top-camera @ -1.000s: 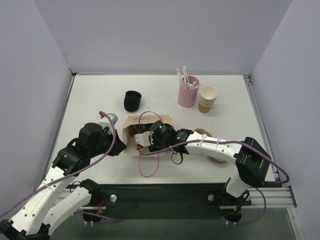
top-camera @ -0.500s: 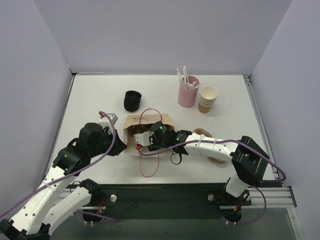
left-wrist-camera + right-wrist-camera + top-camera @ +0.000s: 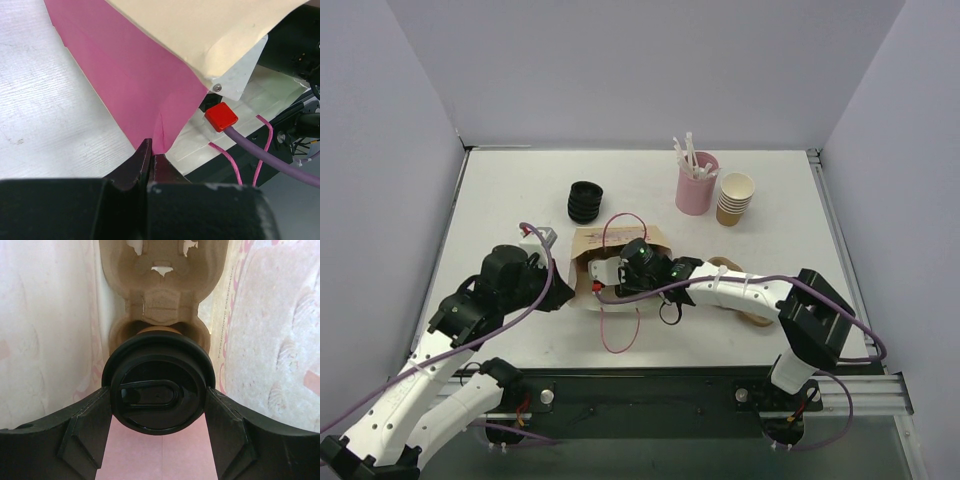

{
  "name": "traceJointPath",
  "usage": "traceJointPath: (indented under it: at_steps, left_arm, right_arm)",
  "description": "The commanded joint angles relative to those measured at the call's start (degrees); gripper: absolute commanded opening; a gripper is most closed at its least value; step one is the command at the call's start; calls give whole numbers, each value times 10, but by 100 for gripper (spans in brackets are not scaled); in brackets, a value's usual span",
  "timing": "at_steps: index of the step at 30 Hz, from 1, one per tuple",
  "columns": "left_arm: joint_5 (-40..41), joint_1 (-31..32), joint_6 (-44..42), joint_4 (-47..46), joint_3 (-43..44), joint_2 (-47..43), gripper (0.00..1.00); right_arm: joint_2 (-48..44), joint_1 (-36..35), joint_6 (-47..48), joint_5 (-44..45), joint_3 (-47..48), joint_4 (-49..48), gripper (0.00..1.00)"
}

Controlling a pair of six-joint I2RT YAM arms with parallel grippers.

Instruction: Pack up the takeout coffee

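The takeout coffee (image 3: 159, 390), a tan cup with a round black lid, sits in a pulp cup carrier (image 3: 160, 285) inside the paper bag (image 3: 620, 243), which stands upright in the middle of the table. My right gripper (image 3: 159, 412) reaches into the bag, with its fingers (image 3: 90, 425) pressed on both sides of the lid. In the top view the cup is hidden by the bag and the right wrist (image 3: 640, 264). My left gripper (image 3: 151, 152) is shut on a fold of the bag's pink edge (image 3: 135, 85), at the bag's left corner (image 3: 565, 290).
A stack of black lids (image 3: 585, 201) stands behind the bag. A pink holder with sticks (image 3: 696, 183) and a stack of lidless paper cups (image 3: 735, 198) stand at the back right. A brown pulp piece (image 3: 725, 264) lies under the right arm. Pink bag handles (image 3: 618, 335) trail forward.
My right gripper has pushed a little further left into the bag with the cup. The bag's pink handle has shifted slightly. The left arm has barely moved.
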State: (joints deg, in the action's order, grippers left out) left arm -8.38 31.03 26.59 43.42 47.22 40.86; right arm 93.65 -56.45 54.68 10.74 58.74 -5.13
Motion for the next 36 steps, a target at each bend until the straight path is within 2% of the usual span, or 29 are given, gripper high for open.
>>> traceJointPath:
  at_steps: [1,7,10,16,18,25,36]
  left_arm:
    - [-11,-2,7,-20,4,1,0]
    - [-13,-2,13,-30,8,4,0]
    - [-15,-1,10,-33,15,10,0]
    - [-12,-2,4,-28,29,19,0]
    - [-8,-1,2,-21,36,25,0]
    - [-13,-2,10,-25,31,21,0]
    - [-15,-1,10,-13,38,30,0]
  right_arm:
    - [31,18,-33,2,-1,36,54]
    - [30,26,-42,-3,1,29,61]
    - [25,27,-42,-2,9,31,72]
    - [8,24,-48,0,42,49,78]
    - [2,23,-58,-5,57,82,80]
    - [-21,19,-63,-20,67,107,98]
    - [-51,6,-66,-40,75,147,100]
